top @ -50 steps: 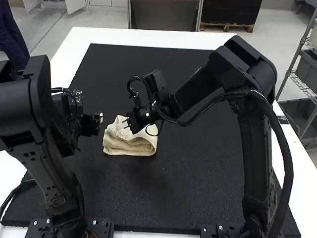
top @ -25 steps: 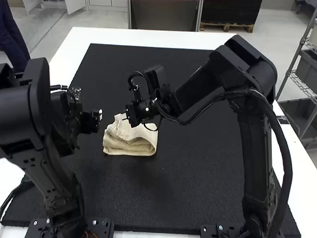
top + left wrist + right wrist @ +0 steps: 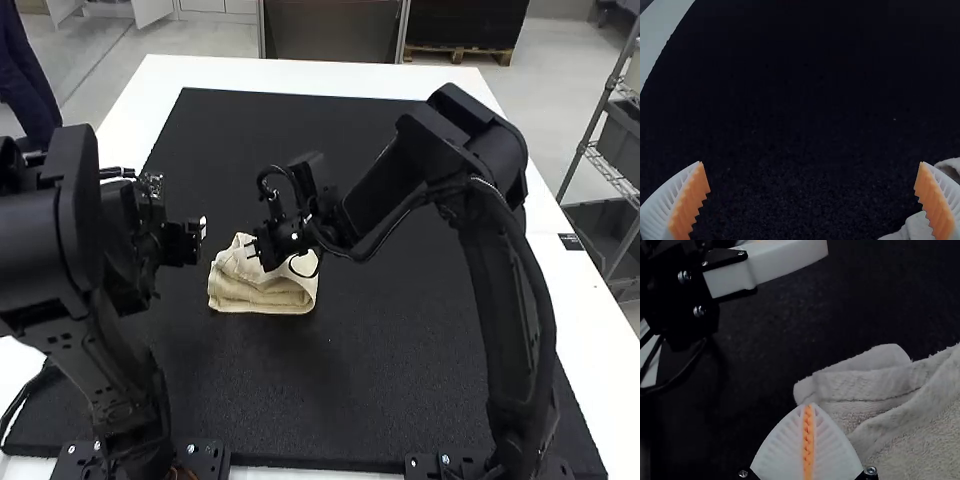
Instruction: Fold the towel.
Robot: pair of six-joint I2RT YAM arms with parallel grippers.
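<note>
The cream towel [image 3: 262, 293] lies folded in layers on the black mat, its upper layer uneven. My right gripper [image 3: 254, 249] is over its far left part. In the right wrist view my right gripper [image 3: 808, 407] has its fingers together, tips at a hemmed corner of the towel [image 3: 910, 425]; a pinch of cloth between them cannot be made out. My left gripper [image 3: 203, 228] is off the towel's left side, above the mat. The left wrist view has my left gripper [image 3: 811, 162] wide open, with bits of towel [image 3: 917, 227] beside and behind one finger.
The black mat [image 3: 400, 330] covers most of the white table [image 3: 330, 76]. The left gripper's white finger [image 3: 785, 260] and dark mount are close by in the right wrist view. The right arm reaches across the mat's middle.
My right gripper rose slightly, then came back down over the towel, while the right arm's elbow shifted left. The left gripper rose a little. The towel's shape looks nearly the same.
</note>
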